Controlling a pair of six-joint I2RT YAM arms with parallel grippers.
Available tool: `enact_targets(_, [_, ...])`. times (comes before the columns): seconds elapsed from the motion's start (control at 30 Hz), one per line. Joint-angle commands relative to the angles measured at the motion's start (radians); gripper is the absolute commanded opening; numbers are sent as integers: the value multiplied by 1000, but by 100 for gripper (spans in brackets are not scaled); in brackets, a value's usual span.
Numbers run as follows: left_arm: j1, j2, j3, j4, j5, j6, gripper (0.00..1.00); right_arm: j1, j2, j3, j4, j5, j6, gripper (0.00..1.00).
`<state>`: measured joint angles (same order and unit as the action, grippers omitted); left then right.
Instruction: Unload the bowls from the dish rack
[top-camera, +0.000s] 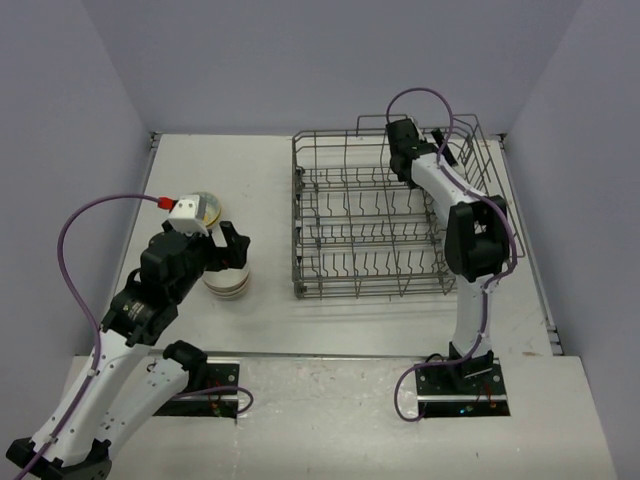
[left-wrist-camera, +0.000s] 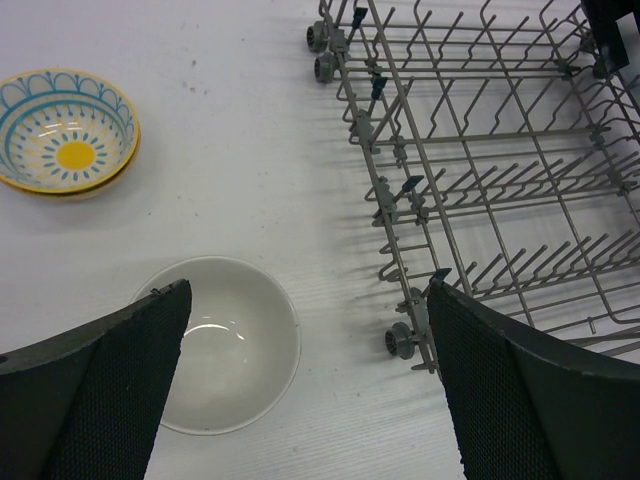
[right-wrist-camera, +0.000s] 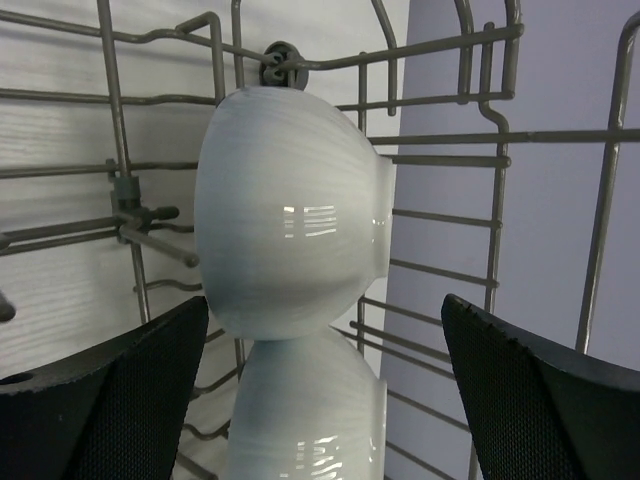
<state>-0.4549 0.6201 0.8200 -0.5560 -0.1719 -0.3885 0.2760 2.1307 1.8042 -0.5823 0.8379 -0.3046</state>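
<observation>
The grey wire dish rack (top-camera: 370, 215) stands at the middle right of the table and shows in the left wrist view (left-wrist-camera: 500, 170). In the right wrist view, two plain white bowls stand on edge in the rack, an upper one (right-wrist-camera: 290, 220) and a lower one (right-wrist-camera: 305, 420). My right gripper (right-wrist-camera: 325, 400) is open at the rack's far right corner (top-camera: 402, 150), with its fingers either side of the lower bowl and not touching it. My left gripper (top-camera: 230, 250) is open and empty above a stack of white bowls (top-camera: 228, 283), whose top bowl (left-wrist-camera: 225, 345) shows from the left wrist. A teal-rimmed bowl with a yellow centre (left-wrist-camera: 68, 130) sits to the far left.
The teal-rimmed bowl (top-camera: 203, 208) is partly hidden by the left wrist in the top view. One of the rack's wheels (left-wrist-camera: 402, 340) shows beside the right finger (left-wrist-camera: 520, 400) of the left gripper in the left wrist view. Grey walls close in the table on three sides.
</observation>
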Motion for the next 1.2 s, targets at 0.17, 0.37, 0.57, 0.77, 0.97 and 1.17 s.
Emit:
enact_targets(0.17, [-7,7,-8,42,-9,20,100,-15,46,3,125,-31,-77,99])
enact_targets(0.37, [-7,7,-9,44,-9,22,100,-21,64,-5,177,-16,-93,99])
enact_targets(0.57, [-7,9,-9,45,0,23,100,-37,69,-37,234,47,-128,99])
enact_targets(0.77, [-7,4,-10,45,3,25,100,-44,34,-66,263,49,-131,98])
enact_targets(0.97, [-7,1,-10,47,5,25,100,-50,-28,-104,272,18,-120,98])
enact_targets(1.17, [-7,-3,-10,47,5,25,100,-57,-86,-158,279,-36,-102,98])
